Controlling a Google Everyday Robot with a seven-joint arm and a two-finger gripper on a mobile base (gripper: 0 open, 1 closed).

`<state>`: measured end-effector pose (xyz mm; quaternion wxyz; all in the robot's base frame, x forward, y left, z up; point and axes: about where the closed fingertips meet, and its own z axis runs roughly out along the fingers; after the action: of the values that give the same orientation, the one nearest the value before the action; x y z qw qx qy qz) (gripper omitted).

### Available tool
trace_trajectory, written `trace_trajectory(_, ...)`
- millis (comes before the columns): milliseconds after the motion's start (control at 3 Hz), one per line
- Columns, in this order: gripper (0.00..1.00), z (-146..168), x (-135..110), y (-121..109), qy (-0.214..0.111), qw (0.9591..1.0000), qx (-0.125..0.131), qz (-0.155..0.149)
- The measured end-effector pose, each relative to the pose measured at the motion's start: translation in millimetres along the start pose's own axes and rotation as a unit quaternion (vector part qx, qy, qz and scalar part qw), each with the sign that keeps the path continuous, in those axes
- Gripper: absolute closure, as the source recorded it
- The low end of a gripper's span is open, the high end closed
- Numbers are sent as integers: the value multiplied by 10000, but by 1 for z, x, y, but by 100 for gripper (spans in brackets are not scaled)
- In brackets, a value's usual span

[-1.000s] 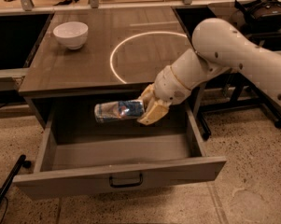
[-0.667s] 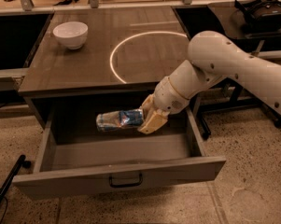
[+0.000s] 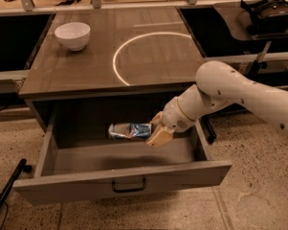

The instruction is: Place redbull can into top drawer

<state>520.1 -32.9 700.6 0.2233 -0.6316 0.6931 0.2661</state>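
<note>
The top drawer (image 3: 119, 182) stands pulled open below the brown counter, its dark handle at the front centre. My gripper (image 3: 152, 130) is inside the drawer's opening, above its floor near the back right. It is shut on the redbull can (image 3: 128, 130), a slim silver can with blue panels. The can lies on its side and points left from the fingers. It hangs just above the drawer floor; I cannot tell whether it touches it.
A white bowl (image 3: 72, 35) sits on the counter's back left. A white circle (image 3: 153, 56) is marked on the countertop. A dark headset (image 3: 270, 14) lies on a side table at the back right. A black pole (image 3: 7, 190) lies on the floor left.
My gripper has gone lower and deeper into the drawer with the can. The can has come closer to the drawer floor.
</note>
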Motion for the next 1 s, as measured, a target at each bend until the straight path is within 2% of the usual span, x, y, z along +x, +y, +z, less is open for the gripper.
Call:
trace_trajectory(667, 59, 13, 15, -25, -107, 9995, 226, 198)
trace_trajectory(1000, 34, 16, 15, -35, -113, 9992, 302, 218)
